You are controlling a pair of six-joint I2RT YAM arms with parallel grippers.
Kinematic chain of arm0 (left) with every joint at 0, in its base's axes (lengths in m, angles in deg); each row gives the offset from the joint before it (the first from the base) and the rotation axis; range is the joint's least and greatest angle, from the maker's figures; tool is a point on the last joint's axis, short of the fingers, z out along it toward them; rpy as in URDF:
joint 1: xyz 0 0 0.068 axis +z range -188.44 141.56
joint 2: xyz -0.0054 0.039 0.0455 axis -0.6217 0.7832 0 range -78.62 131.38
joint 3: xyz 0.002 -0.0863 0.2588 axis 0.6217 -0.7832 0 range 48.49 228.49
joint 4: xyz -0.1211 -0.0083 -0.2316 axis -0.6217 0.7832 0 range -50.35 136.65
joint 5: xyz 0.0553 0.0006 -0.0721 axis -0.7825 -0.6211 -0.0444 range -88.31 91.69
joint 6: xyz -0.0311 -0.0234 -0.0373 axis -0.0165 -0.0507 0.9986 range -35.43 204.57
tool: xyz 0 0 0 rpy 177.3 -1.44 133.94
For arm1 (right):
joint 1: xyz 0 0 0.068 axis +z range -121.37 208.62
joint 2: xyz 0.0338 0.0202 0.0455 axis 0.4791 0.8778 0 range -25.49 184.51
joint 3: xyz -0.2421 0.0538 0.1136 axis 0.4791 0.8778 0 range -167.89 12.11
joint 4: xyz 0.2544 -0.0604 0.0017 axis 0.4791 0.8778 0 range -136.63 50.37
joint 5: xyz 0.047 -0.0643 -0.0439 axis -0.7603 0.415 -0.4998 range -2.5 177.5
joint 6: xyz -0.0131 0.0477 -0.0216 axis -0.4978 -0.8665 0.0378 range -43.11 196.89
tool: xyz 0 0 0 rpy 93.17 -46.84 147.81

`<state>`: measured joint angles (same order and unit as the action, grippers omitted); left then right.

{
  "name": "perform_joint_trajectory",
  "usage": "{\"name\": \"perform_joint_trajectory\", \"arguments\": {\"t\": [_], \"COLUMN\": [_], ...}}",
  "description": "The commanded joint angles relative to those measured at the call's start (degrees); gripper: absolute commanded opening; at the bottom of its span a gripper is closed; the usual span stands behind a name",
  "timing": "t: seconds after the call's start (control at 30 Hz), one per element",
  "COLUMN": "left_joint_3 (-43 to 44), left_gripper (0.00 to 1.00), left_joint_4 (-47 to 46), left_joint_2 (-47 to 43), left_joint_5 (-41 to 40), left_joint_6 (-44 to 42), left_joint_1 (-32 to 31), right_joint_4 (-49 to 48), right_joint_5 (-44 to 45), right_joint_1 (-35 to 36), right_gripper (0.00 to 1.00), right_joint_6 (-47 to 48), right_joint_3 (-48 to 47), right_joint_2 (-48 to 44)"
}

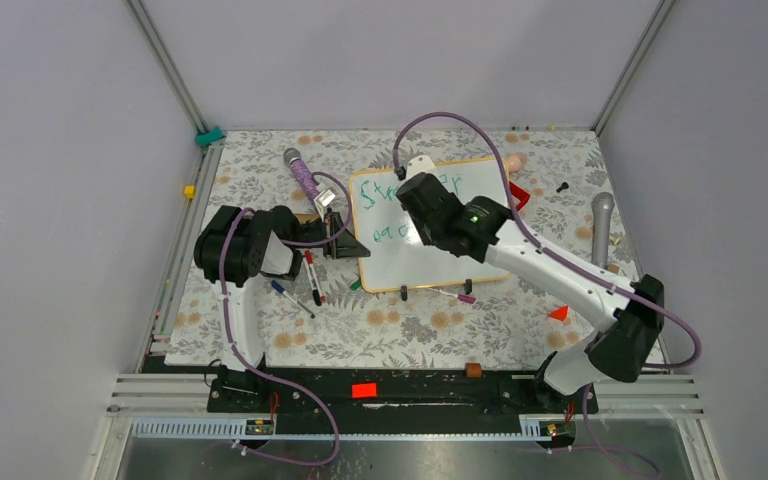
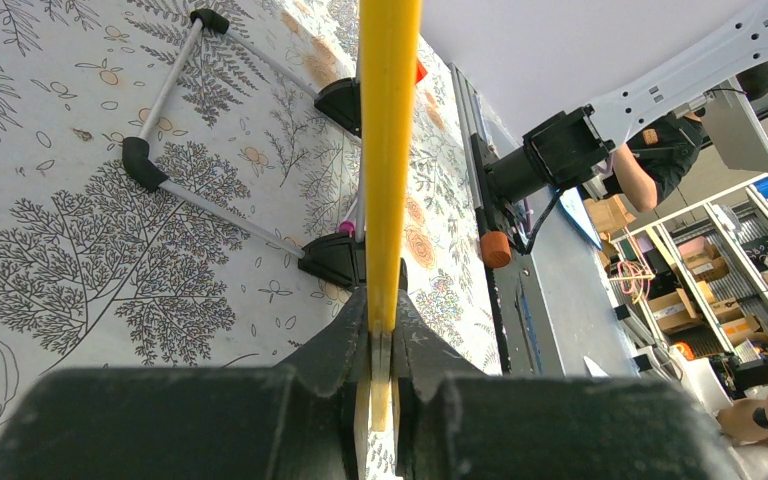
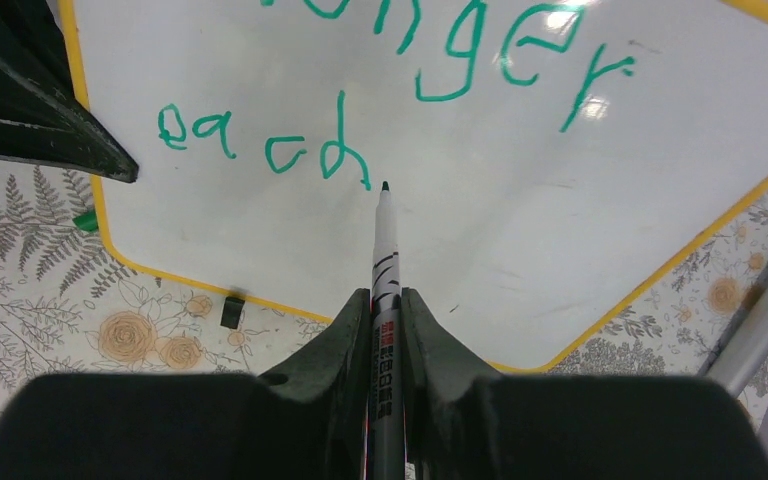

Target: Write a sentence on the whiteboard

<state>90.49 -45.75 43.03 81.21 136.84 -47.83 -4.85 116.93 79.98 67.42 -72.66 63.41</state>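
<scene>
White-and-black arms [image 1: 560,275], purple cables [image 1: 444,114]

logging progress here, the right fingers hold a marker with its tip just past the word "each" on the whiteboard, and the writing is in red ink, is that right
Not quite: the ink is green, not red. The right wrist view shows the green letters of the sentence on the whiteboard, with the right fingers shut on the marker, its tip just past "each".
</scene>
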Motion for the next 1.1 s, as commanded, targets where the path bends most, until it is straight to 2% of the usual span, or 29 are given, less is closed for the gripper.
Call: {"name": "perform_joint_trajectory", "arguments": {"t": [0.0,0.33,0.57,0.87,1.07], "left_joint_3": [-0.2,-0.3,-0.3,-2.7,-4.1], "left_gripper": [0.0,0.0,0.0,0.0,0.0], "left_joint_4": [0.6,0.5,0.5,0.5,0.5], "left_joint_2": [0.8,0.5,0.9,0.6,0.3], "left_joint_5": [1.9,2.0,1.6,-1.7,-3.4], "left_joint_6": [0.7,0.7,0.6,-1.0,-2.1], "left_joint_1": [0.2,0.2,0.1,0.1,0.1], "right_joint_4": [-2.9,-17.8,-29.5,-31.7,-33.7], "right_joint_5": [2.9,4.1,3.4,3.0,-4.1], "right_joint_1": [-0.6,-0.6,-0.8,-2.1,-3.8], "right_gripper": [0.0,0.0,0.0,0.0,0.0], "right_joint_6": [1.3,0.6,4.9,5.4,6.0], "right_joint_3": [2.7,18.4,29.5,31.4,32.4], "right_joint_2": [-4.6,-16.5,-22.9,-24.0,-24.6]}}
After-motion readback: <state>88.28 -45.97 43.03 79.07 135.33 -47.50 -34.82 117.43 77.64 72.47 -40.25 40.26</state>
